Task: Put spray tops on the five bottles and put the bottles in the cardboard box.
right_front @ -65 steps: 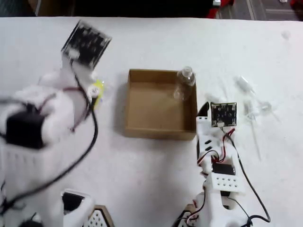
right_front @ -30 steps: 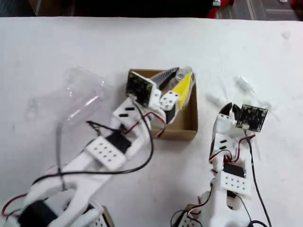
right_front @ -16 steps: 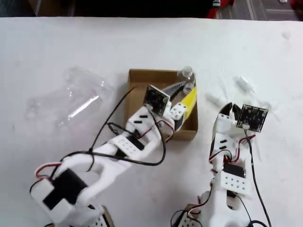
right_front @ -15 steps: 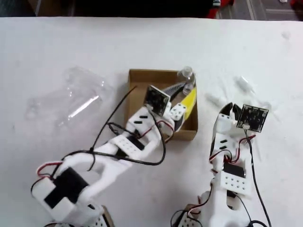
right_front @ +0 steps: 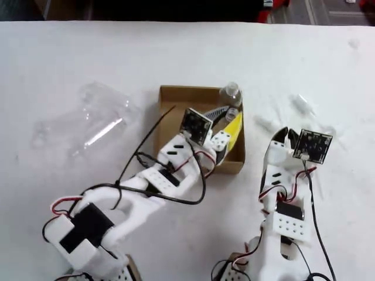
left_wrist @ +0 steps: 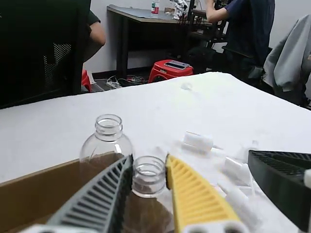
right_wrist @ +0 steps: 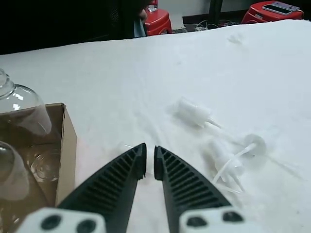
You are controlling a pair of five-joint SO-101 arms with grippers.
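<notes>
Clear bottles (left_wrist: 107, 141), 2 in cardboard box (right_front: 159, 117), w/ left end effector (left_wrist: 148, 164) clamping one's neck (right end effector (right_wrist: 149, 156) near-closed, empty).

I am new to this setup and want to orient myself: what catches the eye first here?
The left gripper clamps a capless bottle by its neck inside the cardboard box, beside a second bottle in the far right corner. Spray tops lie on the table right of the box.

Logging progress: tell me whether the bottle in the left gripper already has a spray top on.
No, the bottle in the left gripper shows a bare, open neck with no spray top on it.
</notes>
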